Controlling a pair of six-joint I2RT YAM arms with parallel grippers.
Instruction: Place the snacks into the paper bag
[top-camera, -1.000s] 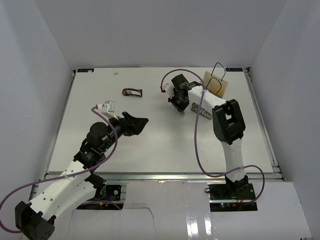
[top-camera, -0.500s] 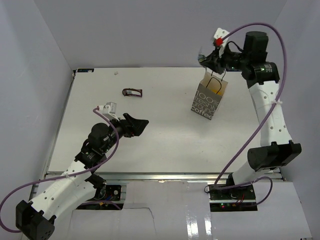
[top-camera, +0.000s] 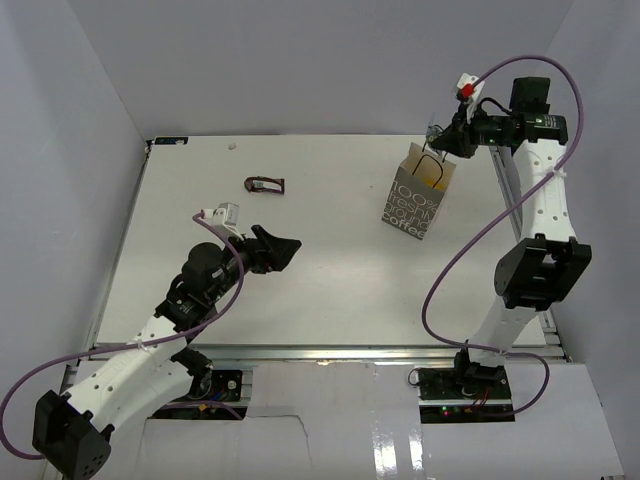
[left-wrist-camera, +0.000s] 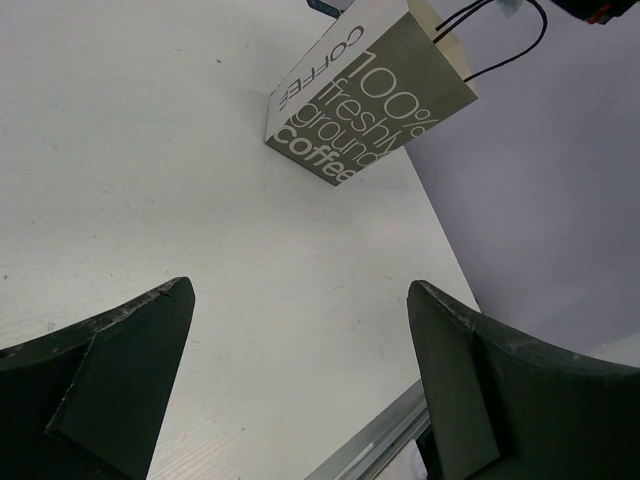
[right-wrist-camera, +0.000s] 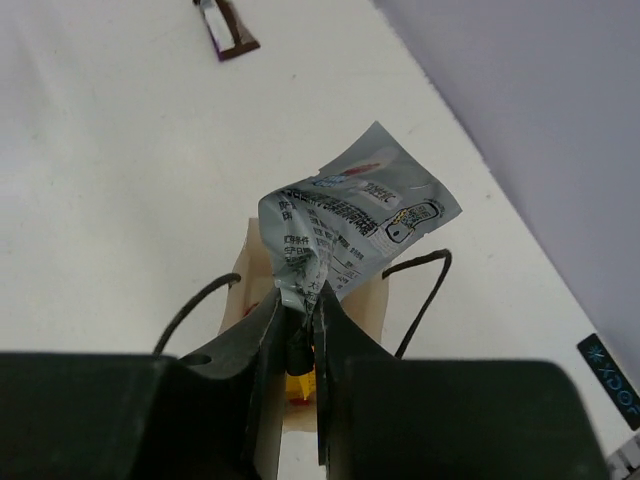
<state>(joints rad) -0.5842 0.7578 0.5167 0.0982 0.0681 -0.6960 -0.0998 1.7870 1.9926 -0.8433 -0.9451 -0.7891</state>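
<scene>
My right gripper (right-wrist-camera: 297, 305) pinches 1 silver packet (right-wrist-camera: 350, 225) above the paper bag (left-wrist-camera: 365, 110); my left gripper (left-wrist-camera: 298, 320) hangs open over the table (top-camera: 330, 290).

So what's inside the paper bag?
Through the open top of the paper bag, a yellow snack shows. The rest is hidden by the bag's walls and the silver packet that the right gripper holds above the opening.

Grey paper bag (top-camera: 412, 203) upright, silver packet (right-wrist-camera: 345, 225) above it, brown packet (top-camera: 265, 184) apart.
</scene>
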